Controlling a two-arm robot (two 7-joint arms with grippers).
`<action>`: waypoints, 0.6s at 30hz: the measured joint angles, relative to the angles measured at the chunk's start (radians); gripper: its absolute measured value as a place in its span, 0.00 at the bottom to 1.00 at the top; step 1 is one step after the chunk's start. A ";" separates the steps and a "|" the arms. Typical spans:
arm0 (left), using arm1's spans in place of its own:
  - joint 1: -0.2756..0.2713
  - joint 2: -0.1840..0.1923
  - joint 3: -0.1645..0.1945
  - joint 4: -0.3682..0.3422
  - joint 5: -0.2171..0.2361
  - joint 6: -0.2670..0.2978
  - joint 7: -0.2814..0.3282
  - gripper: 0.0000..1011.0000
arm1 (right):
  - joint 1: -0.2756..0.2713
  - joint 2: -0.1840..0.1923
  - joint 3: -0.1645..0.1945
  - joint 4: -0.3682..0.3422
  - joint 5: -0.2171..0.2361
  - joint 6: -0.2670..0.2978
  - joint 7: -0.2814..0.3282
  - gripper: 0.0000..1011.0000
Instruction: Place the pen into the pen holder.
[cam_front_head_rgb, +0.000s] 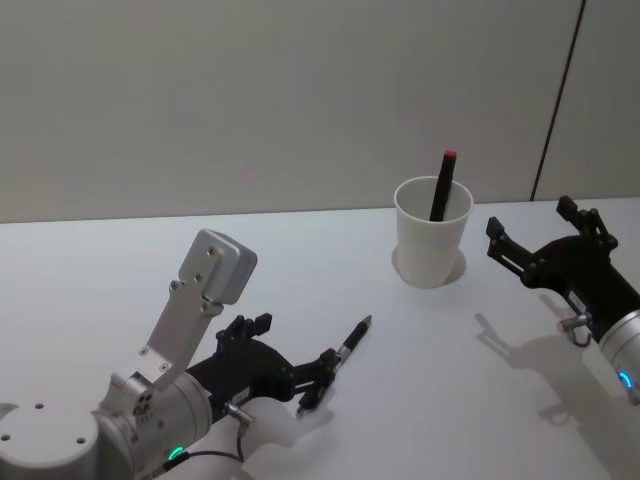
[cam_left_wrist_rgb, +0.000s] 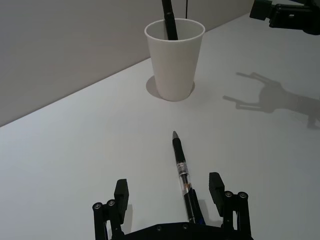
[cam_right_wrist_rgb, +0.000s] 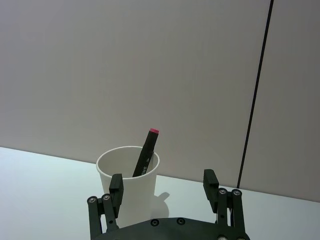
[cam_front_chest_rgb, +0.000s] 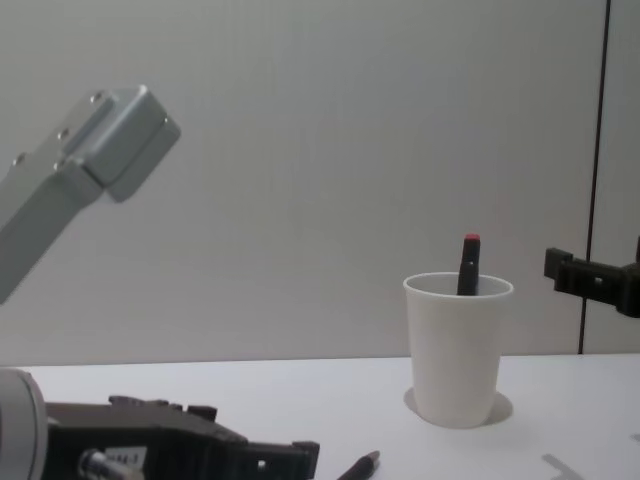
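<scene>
The pen (cam_left_wrist_rgb: 181, 165) lies before the pen holder (cam_left_wrist_rgb: 174, 65), apparently within the left claw (cam_left_wrist_rgb: 168, 182).

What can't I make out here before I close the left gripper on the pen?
Pen: rear end hidden under the left gripper in the left wrist view; chest view's bottom edge cuts off all but its tip.
Red-capped marker: lower part hidden by the pen holder wall in every view.
Right gripper: cut off by the chest view's right edge.
</scene>
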 joint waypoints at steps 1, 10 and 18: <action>0.000 0.000 0.000 -0.001 -0.001 0.004 -0.001 0.99 | 0.000 0.000 0.000 0.000 0.000 0.000 0.000 0.99; 0.002 -0.003 0.003 -0.007 0.002 0.056 -0.002 0.99 | 0.000 0.000 0.000 0.000 0.000 0.000 0.000 0.99; -0.009 -0.021 0.011 -0.003 0.029 0.094 0.006 0.99 | 0.000 0.000 0.000 0.000 0.000 0.000 0.000 0.99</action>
